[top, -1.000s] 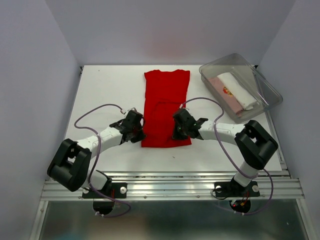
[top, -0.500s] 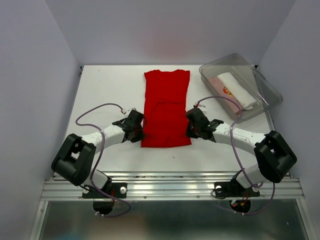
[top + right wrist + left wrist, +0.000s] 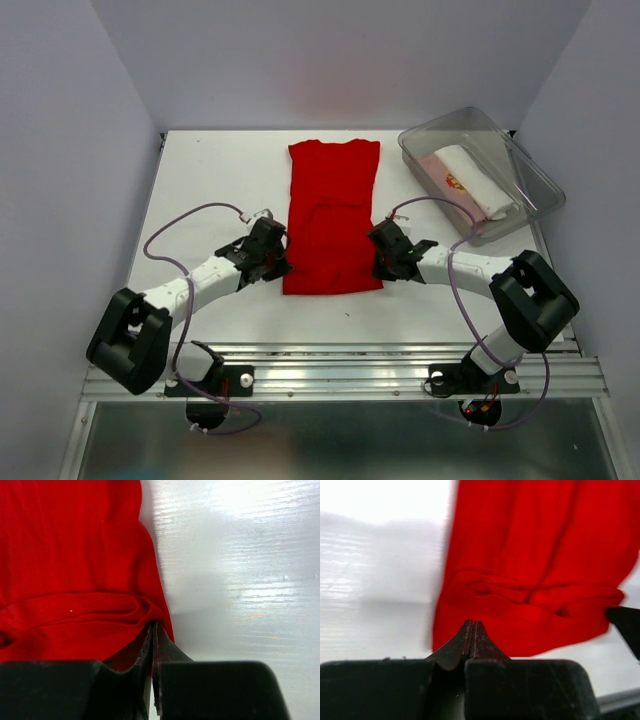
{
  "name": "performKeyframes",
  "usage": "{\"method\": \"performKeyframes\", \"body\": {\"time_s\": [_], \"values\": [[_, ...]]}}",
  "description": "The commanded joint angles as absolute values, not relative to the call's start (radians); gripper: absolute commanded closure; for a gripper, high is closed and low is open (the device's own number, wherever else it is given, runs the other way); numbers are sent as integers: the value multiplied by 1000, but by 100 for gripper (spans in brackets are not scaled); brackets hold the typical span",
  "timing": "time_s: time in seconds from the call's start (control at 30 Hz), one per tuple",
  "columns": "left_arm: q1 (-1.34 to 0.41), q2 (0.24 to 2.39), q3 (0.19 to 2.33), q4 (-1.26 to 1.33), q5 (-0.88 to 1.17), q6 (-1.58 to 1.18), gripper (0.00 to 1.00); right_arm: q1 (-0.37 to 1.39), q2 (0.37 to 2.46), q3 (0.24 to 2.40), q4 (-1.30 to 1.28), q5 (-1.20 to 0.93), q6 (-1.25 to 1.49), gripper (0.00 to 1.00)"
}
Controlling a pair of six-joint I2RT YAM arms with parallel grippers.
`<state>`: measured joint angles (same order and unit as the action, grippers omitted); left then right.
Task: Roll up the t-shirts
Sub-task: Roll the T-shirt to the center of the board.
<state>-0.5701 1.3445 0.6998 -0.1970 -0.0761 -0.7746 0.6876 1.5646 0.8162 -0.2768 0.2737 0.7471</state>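
Bright red cloth t-shirt [image 3: 333, 215] flat on white tabletop [image 3: 215, 190]; near hem bunched, rolling barely begun. Left end effector [image 3: 471, 626] shut and empty above the cloth, right end effector [image 3: 153, 626] shut at near hem corner.

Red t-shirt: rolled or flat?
Flat, not rolled: the red t-shirt lies folded into a narrow strip; only its near hem is bunched up.

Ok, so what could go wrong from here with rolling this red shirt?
The left pincer holds nothing and the right pincer has at most the very edge of the red t-shirt, so the cloth may slip out. The started fold looks bunched and uneven in the wrist views, so the roll may come out lopsided.
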Motion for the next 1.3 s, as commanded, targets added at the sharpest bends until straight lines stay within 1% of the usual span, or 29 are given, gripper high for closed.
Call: {"method": "performKeyframes", "body": {"time_s": [0.0,0.07,0.17,0.2,0.27,0.53,0.67,1.03,1.27], "values": [[-591,1233,709,-146,-46,-762,100,683,1559,799,-262,290,735,94],[-591,1239,713,-141,-34,-759,100,683,1560,798,-262,287,735,94],[-592,1297,715,-98,-5,-755,100,683,1566,798,-262,276,738,94],[-594,1325,713,-86,46,-753,100,683,1566,796,-262,275,739,95],[-594,1350,713,-66,54,-752,100,683,1563,795,-262,272,741,94],[-594,1453,730,-67,11,-772,100,683,1552,781,-262,268,741,94],[-594,1486,749,-107,-63,-781,100,683,1555,770,-262,267,736,95],[-595,1482,739,-140,-101,-801,100,683,1509,765,-288,250,729,94],[-595,1366,782,-247,-193,-772,100,683,1434,818,-357,281,719,94]]}}
